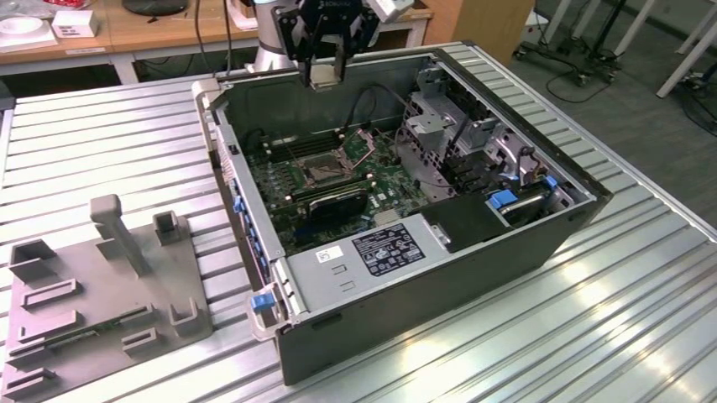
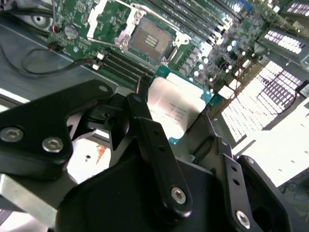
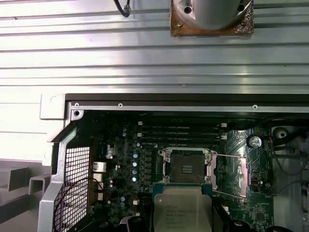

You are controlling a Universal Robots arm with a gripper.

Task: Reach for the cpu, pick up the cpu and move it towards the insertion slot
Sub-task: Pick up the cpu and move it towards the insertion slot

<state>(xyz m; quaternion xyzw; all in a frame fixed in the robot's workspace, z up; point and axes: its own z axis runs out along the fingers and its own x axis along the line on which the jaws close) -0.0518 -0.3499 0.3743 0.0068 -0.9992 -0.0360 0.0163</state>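
Now gripper (image 1: 322, 74) clamped on cpu (image 2: 176, 106), chip pinched between black fingers (image 2: 145, 130), silvery face showing in both wrist views (image 3: 182, 209). Cpu held above open computer case (image 1: 560, 243), apart from motherboard (image 1: 370, 180). Insertion slot (image 3: 186, 166) lies just beyond cpu's edge, frame open, socket bare (image 1: 319, 170).
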